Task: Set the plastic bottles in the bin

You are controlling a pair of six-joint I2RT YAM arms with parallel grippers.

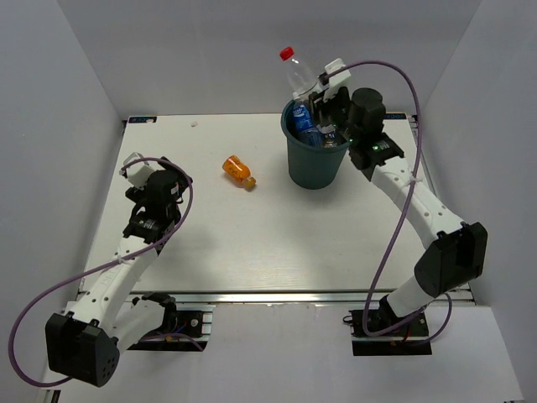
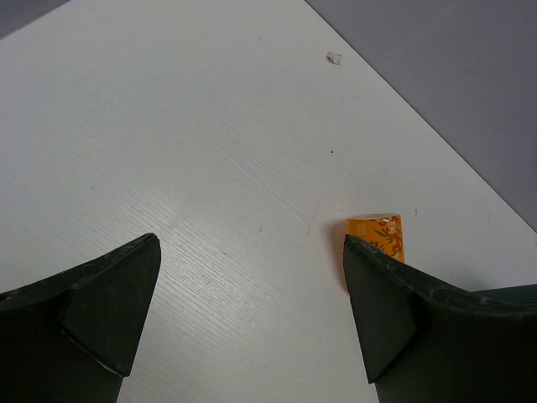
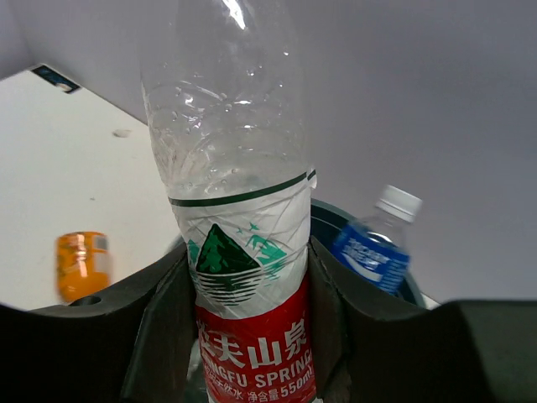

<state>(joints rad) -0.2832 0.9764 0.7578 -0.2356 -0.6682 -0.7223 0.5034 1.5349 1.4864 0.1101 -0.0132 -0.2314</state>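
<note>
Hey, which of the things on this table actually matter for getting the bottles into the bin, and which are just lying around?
Part of the job:
red-label bottle, held by the right gripper at the bin
blue-label bottle, already in it
orange bottle, lying on the table

Just lying about:
small white scrap near the far edge

Robotics lab cell, plain white panels (image 1: 210,50) enclosing a white desk (image 1: 252,252), aluminium rail (image 1: 277,296) edging it, purple cables (image 1: 377,62) looping off left arm (image 1: 126,264) and right arm (image 1: 424,210).

"农夫山泉", "SPRING" and "550ml" on the red-label bottle (image 3: 241,252)
</note>
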